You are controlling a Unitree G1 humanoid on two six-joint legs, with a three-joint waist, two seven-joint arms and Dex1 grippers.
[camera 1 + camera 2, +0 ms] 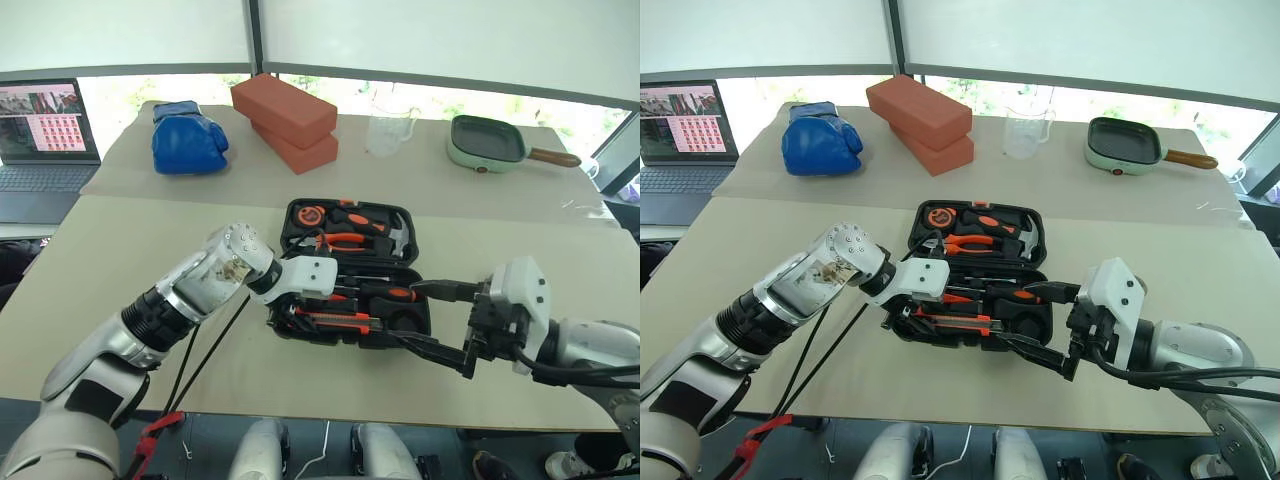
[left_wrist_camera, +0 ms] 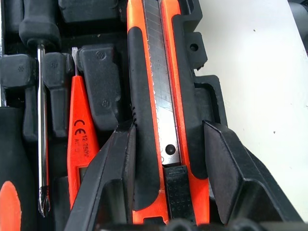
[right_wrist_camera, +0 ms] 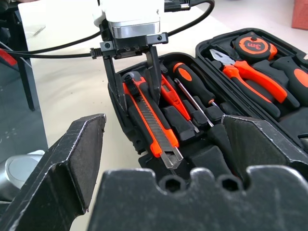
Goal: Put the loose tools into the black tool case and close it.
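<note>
Left claw (image 3: 137, 79) straddles the black-and-orange utility knife (image 2: 159, 110), moulded black plastic tool case (image 1: 300, 330) slots crowding both fingers. Bare beige worktop (image 1: 130, 270) lies outboard. Right claw (image 1: 440, 325) stands wide, hemmed by the case's corner.
</note>
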